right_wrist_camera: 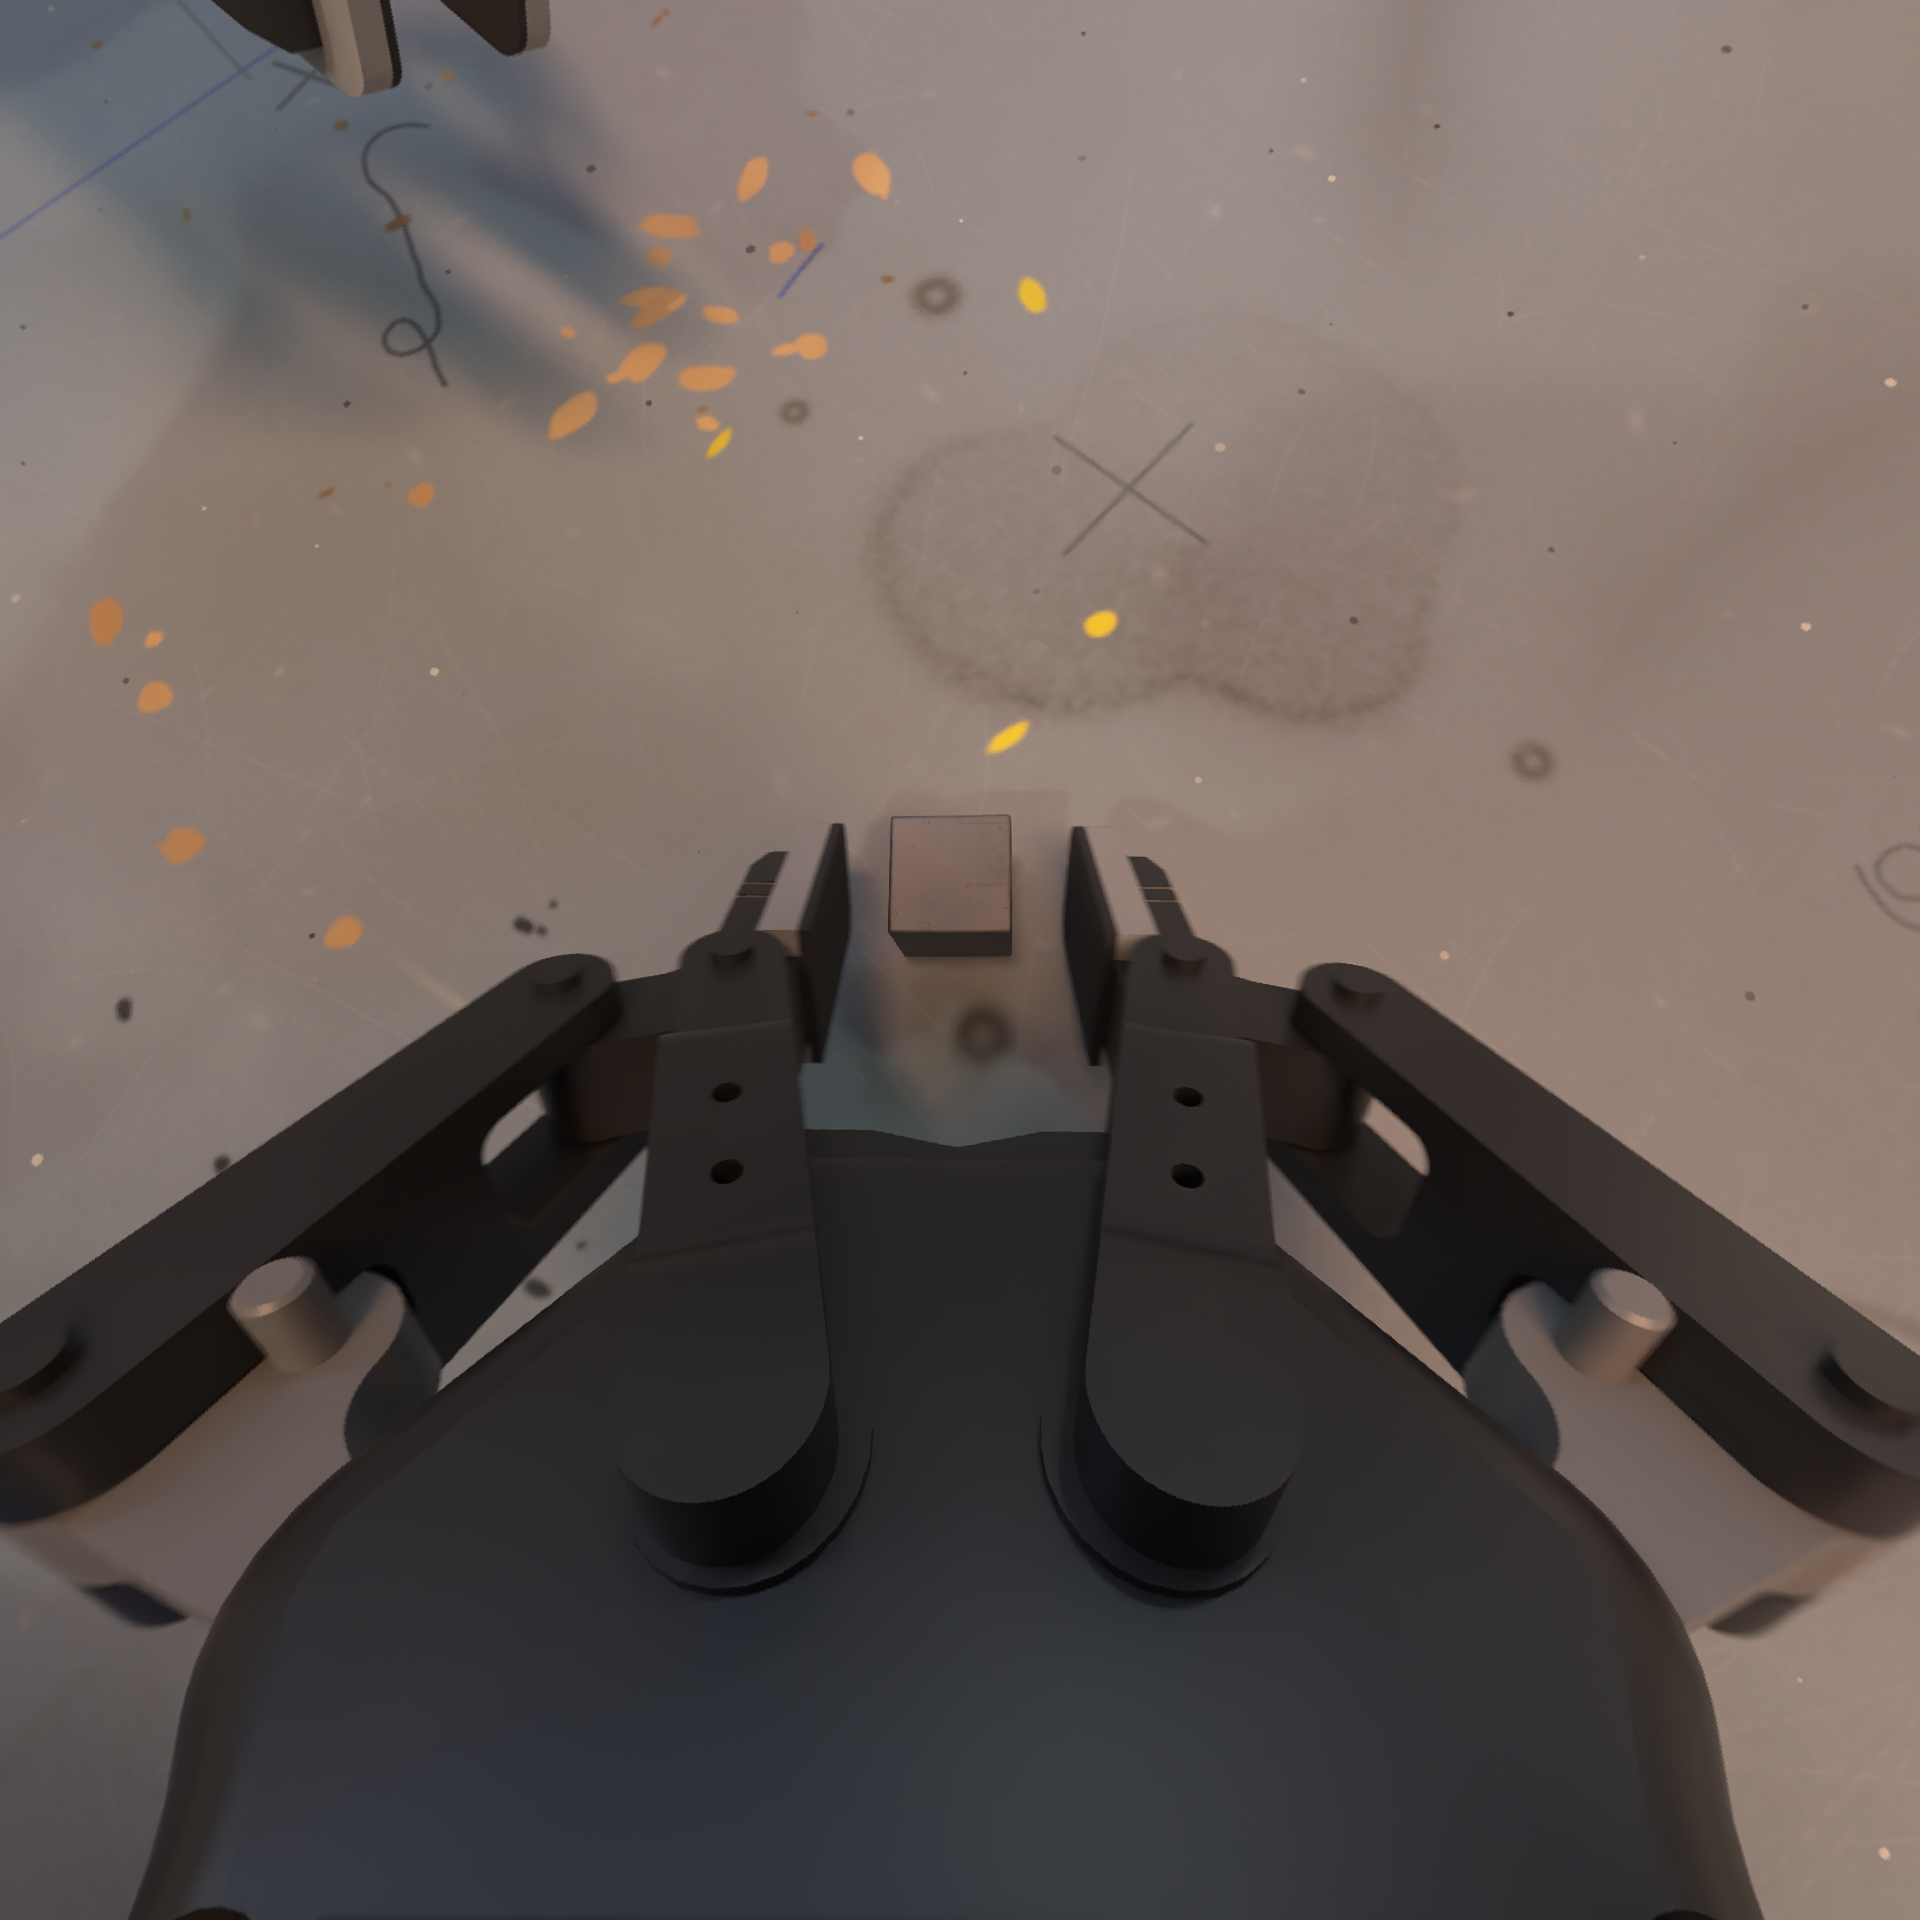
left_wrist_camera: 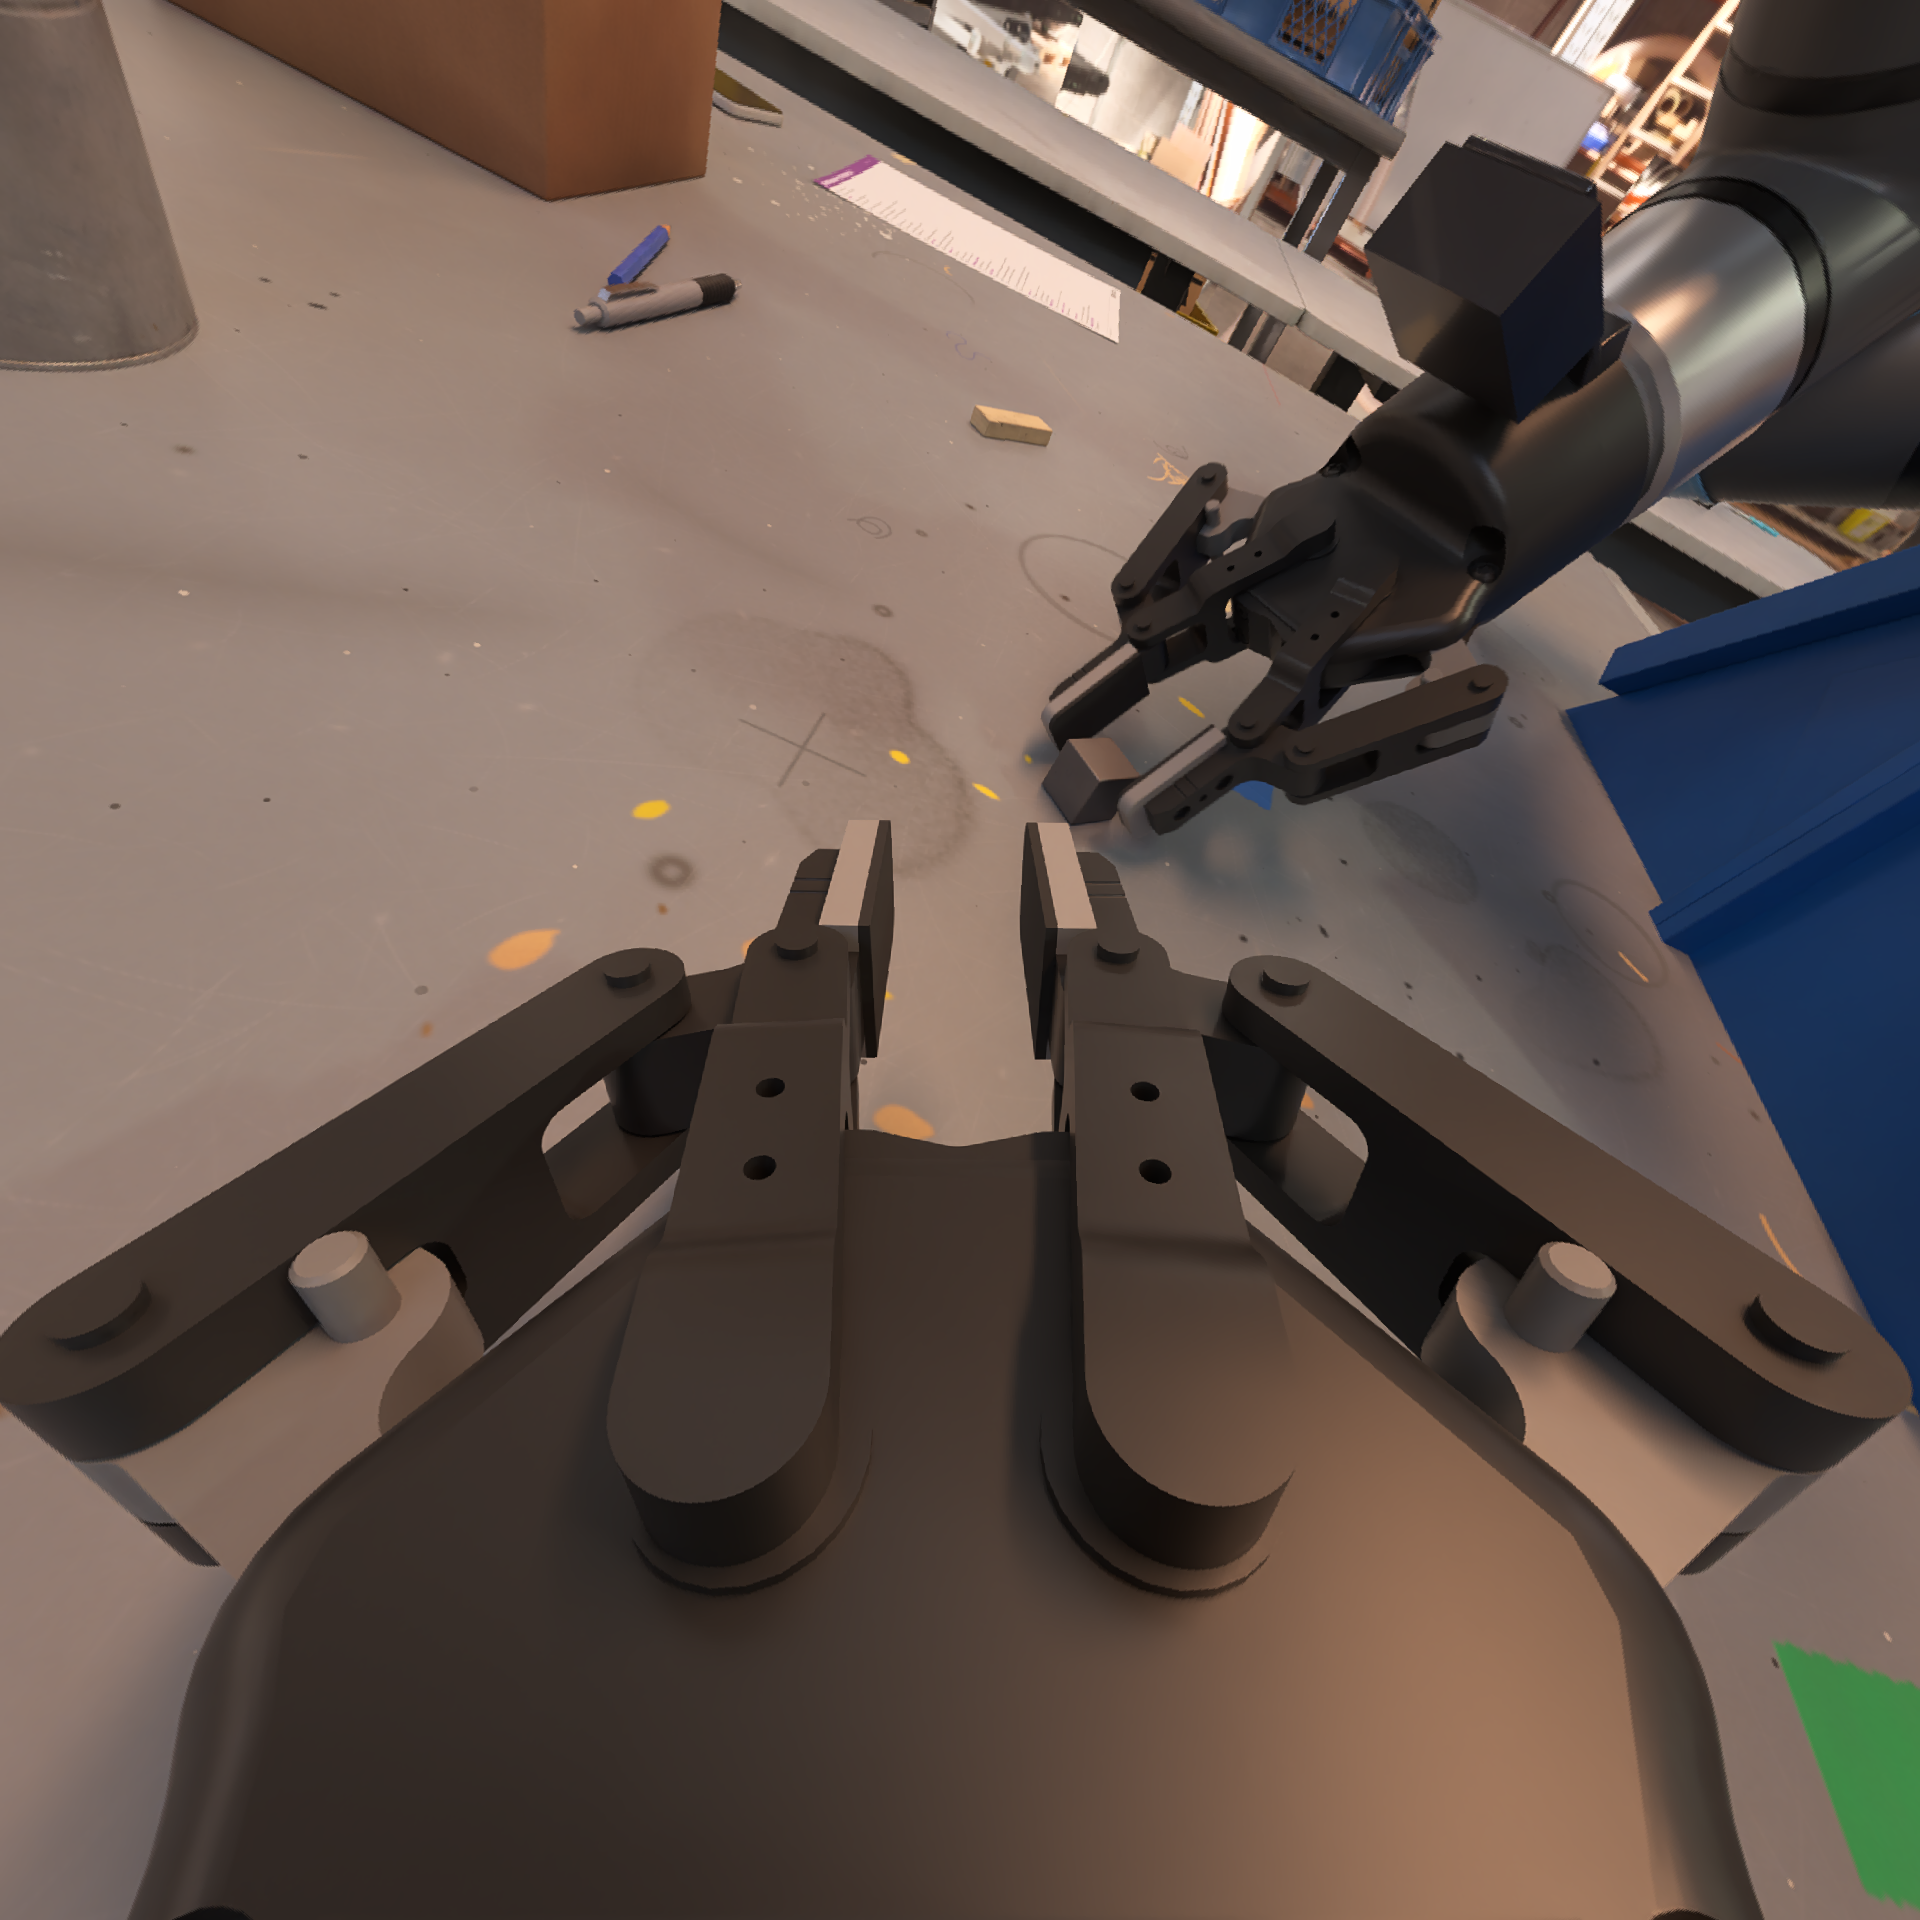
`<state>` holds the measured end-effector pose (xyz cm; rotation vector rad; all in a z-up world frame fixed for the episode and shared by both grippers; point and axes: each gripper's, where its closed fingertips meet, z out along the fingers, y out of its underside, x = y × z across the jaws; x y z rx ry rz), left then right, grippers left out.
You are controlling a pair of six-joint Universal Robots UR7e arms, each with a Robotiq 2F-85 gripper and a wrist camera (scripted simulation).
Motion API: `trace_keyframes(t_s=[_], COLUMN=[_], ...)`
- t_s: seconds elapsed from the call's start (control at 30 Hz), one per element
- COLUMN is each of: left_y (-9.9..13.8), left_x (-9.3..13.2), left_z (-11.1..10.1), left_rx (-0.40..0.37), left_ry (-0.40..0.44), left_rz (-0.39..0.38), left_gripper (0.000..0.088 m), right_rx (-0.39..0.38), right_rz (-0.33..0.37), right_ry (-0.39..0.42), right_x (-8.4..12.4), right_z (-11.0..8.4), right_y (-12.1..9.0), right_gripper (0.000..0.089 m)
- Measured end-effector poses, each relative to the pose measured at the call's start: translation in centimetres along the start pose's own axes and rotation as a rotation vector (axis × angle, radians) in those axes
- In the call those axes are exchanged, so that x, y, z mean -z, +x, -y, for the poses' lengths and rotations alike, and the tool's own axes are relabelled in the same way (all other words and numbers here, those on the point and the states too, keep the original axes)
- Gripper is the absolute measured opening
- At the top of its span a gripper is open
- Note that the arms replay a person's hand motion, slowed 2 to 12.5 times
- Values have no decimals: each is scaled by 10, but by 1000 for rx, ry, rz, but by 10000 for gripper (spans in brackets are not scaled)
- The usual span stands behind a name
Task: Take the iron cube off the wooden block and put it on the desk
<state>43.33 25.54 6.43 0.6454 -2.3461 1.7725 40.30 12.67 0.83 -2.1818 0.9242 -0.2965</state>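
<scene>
Iron cube (right_wrist_camera: 951, 883) sits flat on the grey desk (right_wrist_camera: 1558, 260), between the fingers of the right gripper (right_wrist_camera: 954, 894). Fingers spread, a gap either side, nothing grasped. Left gripper (left_wrist_camera: 958, 883) hovers nearby over bare desk, fingers parted, empty. Small wooden block (left_wrist_camera: 1010, 424) lies well apart, beyond the cube. Two pens (left_wrist_camera: 655, 286) farther back.
</scene>
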Motion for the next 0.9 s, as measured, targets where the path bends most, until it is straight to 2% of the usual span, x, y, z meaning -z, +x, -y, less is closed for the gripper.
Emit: trace_keyframes(t_s=[0.03,0.2,0.33,0.5,0.7,0.9], left_y=[0,1,1,1,5,6], left_x=[0,0,2,2,-2,-5], left_z=[0,-1,0,1,4,4], left_rx=[-1,-6,-4,1,17,19], left_ry=[-3,-4,6,18,39,38], left_rz=[2,7,10,11,-19,-19], left_gripper=[226,226,226,227,227,227], right_rx=[-1,-2,5,35,122,190], right_rz=[3,24,43,47,25,6], right_ry=[1,38,93,116,80,1], right_x=[0,4,9,8,-7,-28], right_z=[0,5,16,31,46,46], right_y=[0,-1,-1,0,1,3], right_gripper=[443,511,513,513,519,556])
